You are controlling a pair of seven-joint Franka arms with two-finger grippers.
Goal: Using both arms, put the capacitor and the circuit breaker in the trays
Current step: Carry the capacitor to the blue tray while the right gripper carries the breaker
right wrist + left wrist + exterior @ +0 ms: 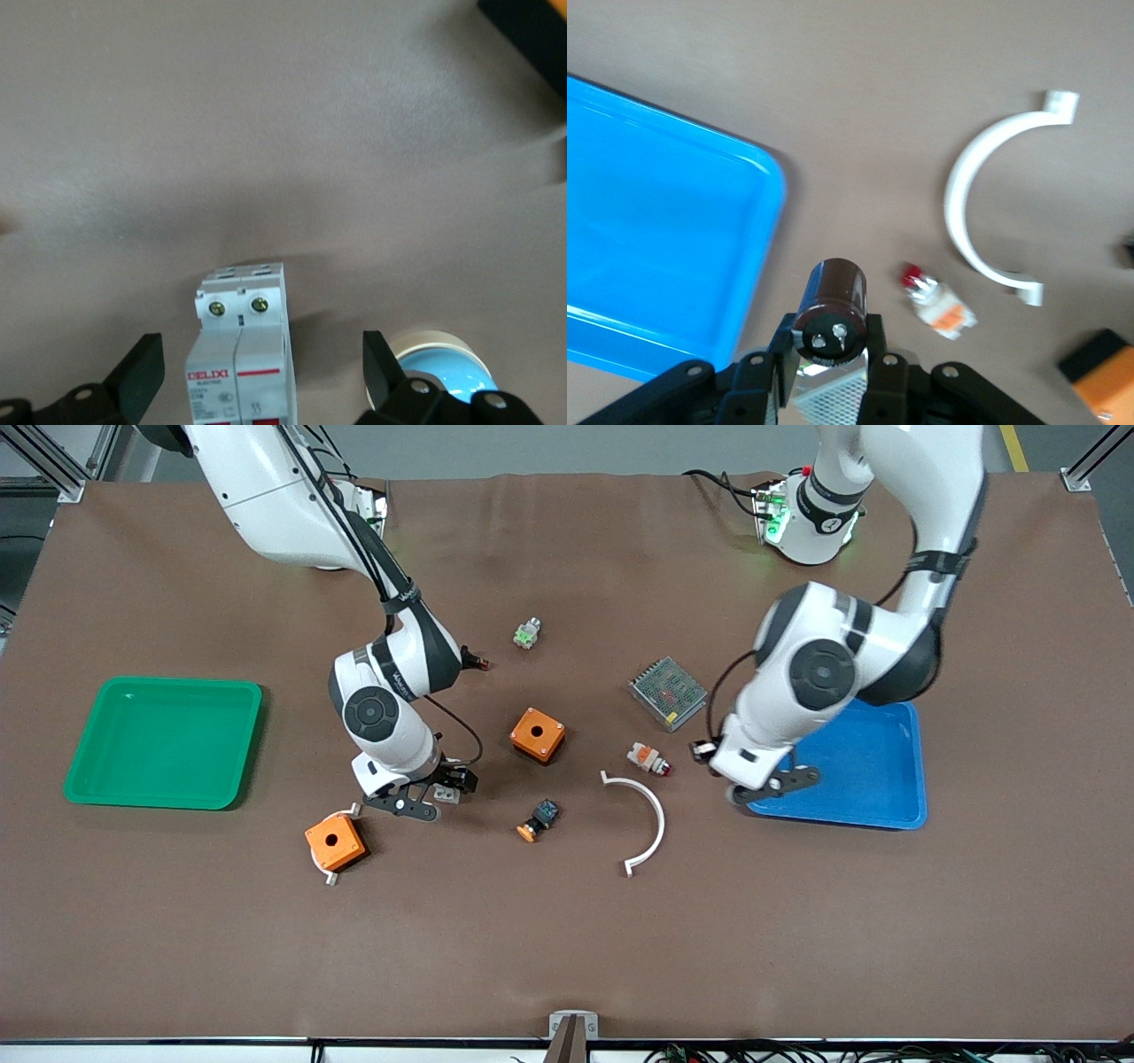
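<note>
Left gripper [833, 372] is clamping the capacitor [831, 310] beside blue tray [673, 239]; right gripper [261, 376], wide, is straddling circuit breaker [237, 354] on tabletop [266, 133]; next: close, lift

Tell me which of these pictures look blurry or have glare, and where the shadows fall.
Front view: sharp, even light, soft glare on the green tray. Left wrist view: the capacitor is fairly crisp, while the blue tray and white curved bracket are soft. Right wrist view: the circuit breaker is sharp, with a diffuse shadow on the mat past it.
</note>
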